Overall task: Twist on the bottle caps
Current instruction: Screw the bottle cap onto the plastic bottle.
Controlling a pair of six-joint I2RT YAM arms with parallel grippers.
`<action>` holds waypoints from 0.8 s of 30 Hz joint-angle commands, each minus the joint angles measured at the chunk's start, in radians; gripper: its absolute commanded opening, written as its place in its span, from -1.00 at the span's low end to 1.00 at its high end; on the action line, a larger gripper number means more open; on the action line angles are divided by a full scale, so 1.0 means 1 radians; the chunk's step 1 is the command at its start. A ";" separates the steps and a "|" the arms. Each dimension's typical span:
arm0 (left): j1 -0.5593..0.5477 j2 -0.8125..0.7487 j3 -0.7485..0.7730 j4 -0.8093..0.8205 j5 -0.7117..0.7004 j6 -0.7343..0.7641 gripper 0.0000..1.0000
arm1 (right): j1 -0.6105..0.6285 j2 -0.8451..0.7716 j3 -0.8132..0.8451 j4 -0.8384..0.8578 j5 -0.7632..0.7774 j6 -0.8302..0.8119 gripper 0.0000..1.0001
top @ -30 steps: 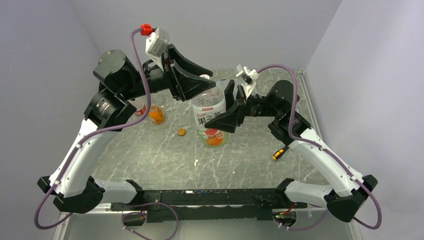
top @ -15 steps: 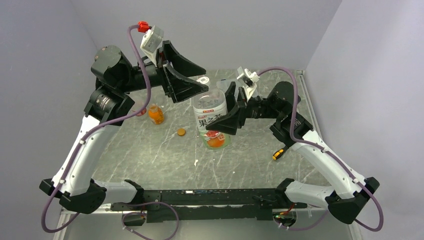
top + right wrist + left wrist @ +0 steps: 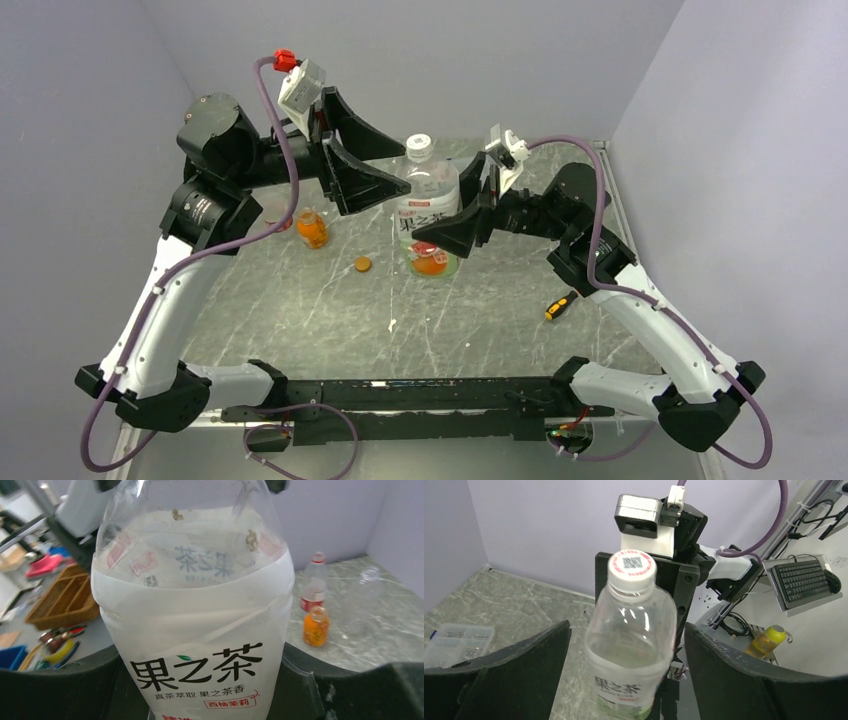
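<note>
The white-labelled bottle is held upright well above the bench, pinched at its label by the right gripper. Its whitish cap sits on the neck, so this one looks done. The left gripper is spread around the neck, touching nothing. The squat orange bottle looks uncapped, and an orange cap lies loose between the two bottles.

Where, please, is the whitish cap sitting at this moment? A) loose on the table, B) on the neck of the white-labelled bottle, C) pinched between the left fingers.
B: the whitish cap sits atop the white-labelled bottle, with the left fingers spread clear on either side.
</note>
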 commanded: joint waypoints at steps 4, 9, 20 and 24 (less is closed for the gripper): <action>0.005 -0.028 0.069 -0.035 -0.170 0.024 0.86 | 0.017 -0.001 0.063 -0.101 0.335 -0.094 -0.53; 0.005 0.000 0.124 -0.085 -0.410 0.036 0.87 | 0.083 0.048 0.066 -0.148 0.568 -0.135 -0.54; -0.108 0.137 0.296 -0.316 -0.877 0.089 0.75 | 0.185 0.152 0.086 -0.131 0.849 -0.171 -0.56; -0.164 0.174 0.330 -0.362 -0.998 0.112 0.69 | 0.189 0.174 0.092 -0.127 0.861 -0.174 -0.56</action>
